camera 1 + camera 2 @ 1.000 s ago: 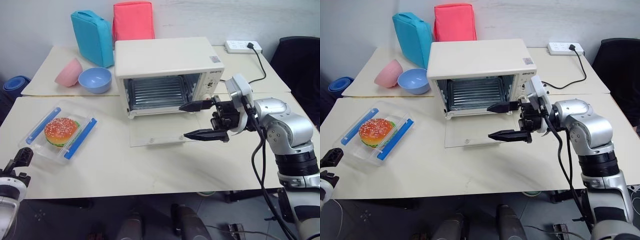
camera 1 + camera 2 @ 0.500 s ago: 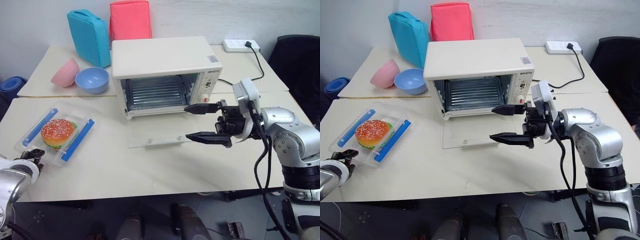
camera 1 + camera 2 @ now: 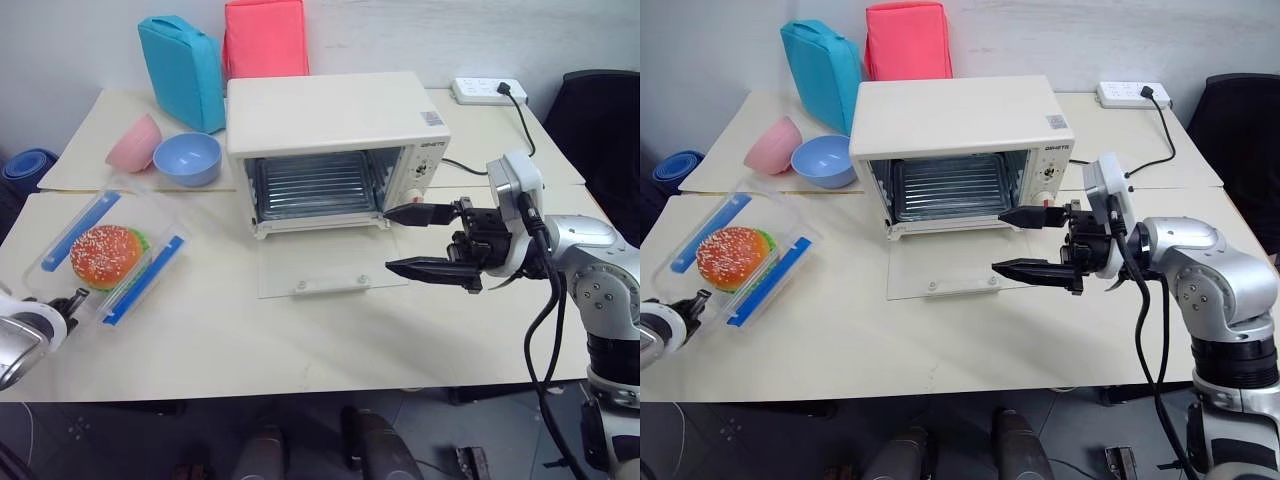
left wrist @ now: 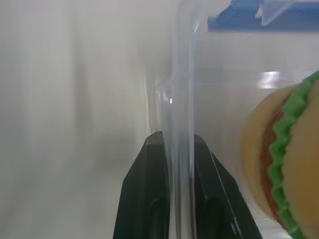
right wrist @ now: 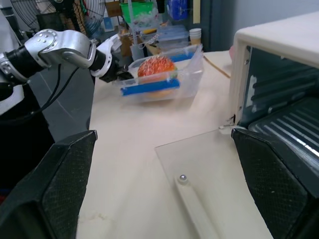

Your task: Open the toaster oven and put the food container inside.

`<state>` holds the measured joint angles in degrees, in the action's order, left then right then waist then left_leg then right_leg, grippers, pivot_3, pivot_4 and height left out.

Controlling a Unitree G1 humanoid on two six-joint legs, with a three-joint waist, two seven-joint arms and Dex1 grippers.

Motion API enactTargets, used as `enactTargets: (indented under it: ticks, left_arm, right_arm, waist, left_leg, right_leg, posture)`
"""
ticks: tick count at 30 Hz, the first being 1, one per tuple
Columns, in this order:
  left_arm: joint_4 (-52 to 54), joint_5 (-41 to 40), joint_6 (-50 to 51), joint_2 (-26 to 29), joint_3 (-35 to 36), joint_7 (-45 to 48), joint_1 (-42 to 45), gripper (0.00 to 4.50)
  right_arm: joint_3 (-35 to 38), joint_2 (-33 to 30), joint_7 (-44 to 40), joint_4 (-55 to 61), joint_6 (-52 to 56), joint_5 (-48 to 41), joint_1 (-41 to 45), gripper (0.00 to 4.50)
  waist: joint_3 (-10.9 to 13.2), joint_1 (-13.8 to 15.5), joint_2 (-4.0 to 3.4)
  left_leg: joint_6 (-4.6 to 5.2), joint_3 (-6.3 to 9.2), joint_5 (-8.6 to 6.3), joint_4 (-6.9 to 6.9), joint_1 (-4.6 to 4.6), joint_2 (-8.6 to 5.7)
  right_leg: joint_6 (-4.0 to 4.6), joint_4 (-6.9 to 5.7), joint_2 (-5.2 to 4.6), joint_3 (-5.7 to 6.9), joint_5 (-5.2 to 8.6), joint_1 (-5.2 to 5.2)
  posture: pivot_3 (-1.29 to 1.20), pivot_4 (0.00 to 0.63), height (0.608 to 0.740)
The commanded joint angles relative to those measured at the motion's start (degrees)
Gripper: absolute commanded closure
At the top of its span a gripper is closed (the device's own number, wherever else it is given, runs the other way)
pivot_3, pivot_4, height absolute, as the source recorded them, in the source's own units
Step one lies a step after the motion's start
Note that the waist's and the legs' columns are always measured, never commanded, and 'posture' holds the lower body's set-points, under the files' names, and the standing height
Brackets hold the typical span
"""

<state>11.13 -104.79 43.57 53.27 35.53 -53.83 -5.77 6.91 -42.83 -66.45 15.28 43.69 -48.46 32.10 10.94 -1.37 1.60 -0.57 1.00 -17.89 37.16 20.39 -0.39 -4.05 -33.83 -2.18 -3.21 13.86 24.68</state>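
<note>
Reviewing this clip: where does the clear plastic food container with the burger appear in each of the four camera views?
Left eye view: clear plastic food container with blue clip strips, far left, on the table.
Right eye view: same container, far left.
Left wrist view: its clear wall pinched between the left gripper fingers, burger beside.
Right wrist view: centre top, near end raised.
Shared landmark: cream-white toaster oven, door open.

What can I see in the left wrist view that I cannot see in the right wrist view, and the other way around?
Left wrist view: the left hand shut on the clear wall of the food container, seen close.
Right wrist view: the toaster oven with its glass door lying open on the table, and the open right hand.
Both: the container and the burger inside it.
</note>
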Motion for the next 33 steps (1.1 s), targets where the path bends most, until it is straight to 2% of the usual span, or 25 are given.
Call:
enactTargets:
  ticks: [1, 7, 10, 13, 18, 25, 27, 29, 33]
  left_arm:
    - [2.7, 0.1, 5.5, 4.3, 1.1, 10.6, 0.4, 4.41]
    - [7.9, -4.2, 13.4, 10.5, -0.7, 22.5, 0.0, 4.41]
    - [8.9, -6.6, 13.2, 12.8, -6.1, 23.5, 3.6, 4.41]
    - [7.6, -7.2, 11.7, 13.3, -14.5, 20.8, 11.4, 4.41]
    - [2.0, -5.6, 12.0, 6.6, -30.7, 12.9, 30.1, 4.41]
    - [-8.0, 0.0, 15.9, -6.5, -42.9, 6.0, 46.9, 4.41]
    - [-9.9, 2.0, 16.9, -9.0, -43.6, 5.1, 49.1, 3.71]
    - [-11.0, 3.2, 17.2, -11.2, -43.2, 4.8, 50.6, 3.19]
    - [-11.6, 7.0, 18.3, -12.9, -41.0, 7.7, 51.7, 1.97]
  right_arm:
    - [2.2, -1.4, 1.1, 2.6, -2.2, 0.7, -0.8, 0.00]
    - [3.6, -2.3, 2.3, 4.1, -3.4, 1.1, -4.3, 0.00]
    - [4.3, -2.5, 3.1, 4.9, -3.6, 0.8, -5.6, 0.00]
    - [5.3, -2.7, 3.9, 5.5, -3.7, 0.9, -6.8, 0.00]
    - [8.4, -4.2, 4.4, 6.7, -3.8, 0.6, -10.0, 0.00]
    - [12.6, -4.8, 6.4, 9.3, -4.3, 0.5, -15.5, 0.00]
    - [13.2, -4.6, 7.3, 9.8, -4.9, 0.8, -16.8, 0.00]
    - [13.5, -4.7, 8.0, 10.0, -6.0, 2.4, -18.6, 0.00]
    - [13.5, -4.5, 9.5, 10.2, -8.5, 5.0, -21.0, 0.00]
  waist:
    - [0.0, -0.1, 0.00]
    - [0.0, -0.2, 0.00]
    - [0.1, -0.2, -0.10]
    - [0.1, -0.1, -0.10]
    - [0.1, 0.6, -0.10]
    - [0.1, 1.6, -0.08]
    - [0.1, 1.8, -0.08]
    - [0.1, 1.7, -0.08]
    - [0.1, 1.4, -0.07]
  left_leg:
    - [0.01, -0.02, 0.00, -0.01, 0.01, 0.00]
    - [-0.02, -0.03, -0.03, -0.08, 0.13, 0.02]
    - [-0.04, -0.05, -0.02, -0.10, 0.26, 0.02]
    - [-0.15, 0.04, 0.04, -0.03, 0.49, 0.07]
    - [-0.20, 0.07, 0.11, 0.12, 0.67, 0.03]
    - [-0.19, -0.09, 0.10, 0.32, 0.76, 0.01]
    - [-0.20, -0.08, 0.10, 0.37, 0.75, 0.01]
    - [-0.20, -0.12, 0.11, 0.44, 0.74, -0.01]
    - [-0.25, -0.15, 0.13, 0.62, 0.69, -0.03]
  right_leg:
    - [-0.01, 0.01, -0.01, 0.00, 0.00, 0.02]
    - [-0.02, -0.01, -0.02, -0.09, -0.01, 0.24]
    - [-0.14, -0.14, -0.01, -0.15, -0.08, 0.50]
    - [-0.25, -0.27, 0.06, -0.17, -0.14, 0.70]
    - [-0.54, -0.41, 0.17, -0.05, -0.31, 0.81]
    - [-0.82, -0.35, 0.30, -0.04, -0.47, 0.83]
    - [-0.83, -0.38, 0.32, -0.04, -0.47, 0.81]
    - [-0.85, -0.43, 0.42, -0.08, -0.49, 0.82]
    - [-0.86, -0.66, 0.55, -0.14, -0.49, 0.80]
  posture:
    - [0.00, 0.150, 0.740]
    - [0.00, 0.150, 0.740]
    - [0.00, 0.150, 0.740]
    - [0.00, 0.150, 0.740]
    - [0.00, 0.150, 0.740]
    - [0.00, 0.150, 0.740]
    - [0.00, 0.150, 0.740]
    - [0.00, 0.150, 0.740]
    - [0.00, 0.150, 0.740]
